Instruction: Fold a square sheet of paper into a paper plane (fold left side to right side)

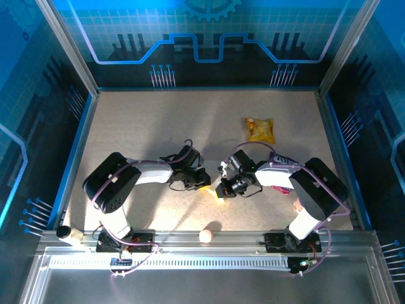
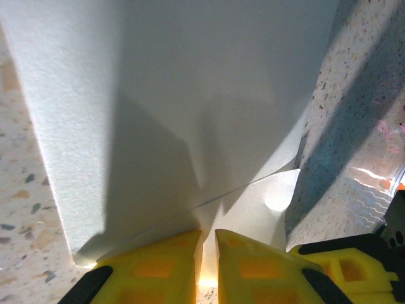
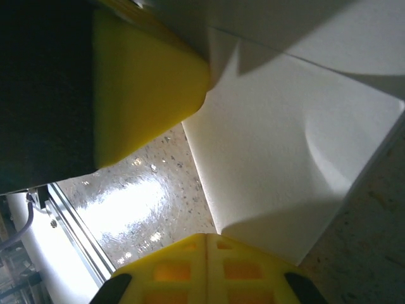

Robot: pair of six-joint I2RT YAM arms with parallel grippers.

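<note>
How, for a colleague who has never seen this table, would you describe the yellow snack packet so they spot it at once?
On the speckled table, look to the far right quarter, beyond the right arm. The yellow snack packet lies there alone: crinkled and orange-yellow, unlike the white sheet of paper near the middle and the pale ball at the near rail.
</note>
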